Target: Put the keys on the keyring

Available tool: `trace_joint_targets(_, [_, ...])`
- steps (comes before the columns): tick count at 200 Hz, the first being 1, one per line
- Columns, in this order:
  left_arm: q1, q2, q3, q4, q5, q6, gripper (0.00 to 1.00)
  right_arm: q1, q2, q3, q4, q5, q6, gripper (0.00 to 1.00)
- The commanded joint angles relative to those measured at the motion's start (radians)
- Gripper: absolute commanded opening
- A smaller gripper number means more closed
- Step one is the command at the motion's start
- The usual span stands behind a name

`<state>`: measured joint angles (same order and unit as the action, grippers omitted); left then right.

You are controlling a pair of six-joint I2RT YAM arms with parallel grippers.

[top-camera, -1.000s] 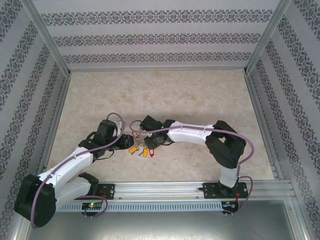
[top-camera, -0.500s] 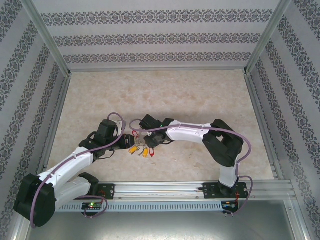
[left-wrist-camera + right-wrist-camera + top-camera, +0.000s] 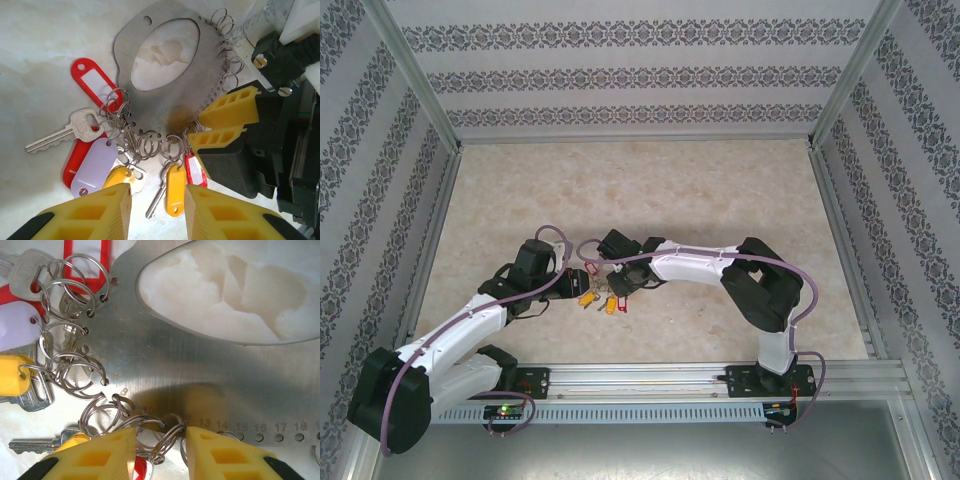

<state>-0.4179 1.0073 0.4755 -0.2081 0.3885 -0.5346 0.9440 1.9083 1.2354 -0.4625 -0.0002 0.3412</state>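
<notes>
Left arm and right arm: white link shells joined by black joint housings, a purple cable looping along each. The left gripper carries yellow moulded fingers with ribbed hollow pockets. Silver slotted screws fasten the right gripper's black body.

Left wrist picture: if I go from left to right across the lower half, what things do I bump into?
silver key → lilac tag → upright yellow tag → the right end effector's yellow fingers
</notes>
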Motion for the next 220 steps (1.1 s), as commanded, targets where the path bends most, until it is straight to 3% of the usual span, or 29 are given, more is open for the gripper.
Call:
trace_joint_targets(1, [-0.009,0.005,0.030,0.029,-0.001,0.017,0.34,-0.008,0.003,0.015,-0.008,0.010,-0.008,0.34])
trace_joint_targets(88, [-0.015,0.034,0.048,0.045,0.028,0.022,0.34,-0.048,-0.108,-0.073,-0.008,0.013,-0.001,0.28])
trace_joint_targets(220, [-0.049,0.114,0.060,0.113,0.026,0.013,0.33,-0.070,-0.063,-0.097,0.044,-0.058,0.022,0.24])
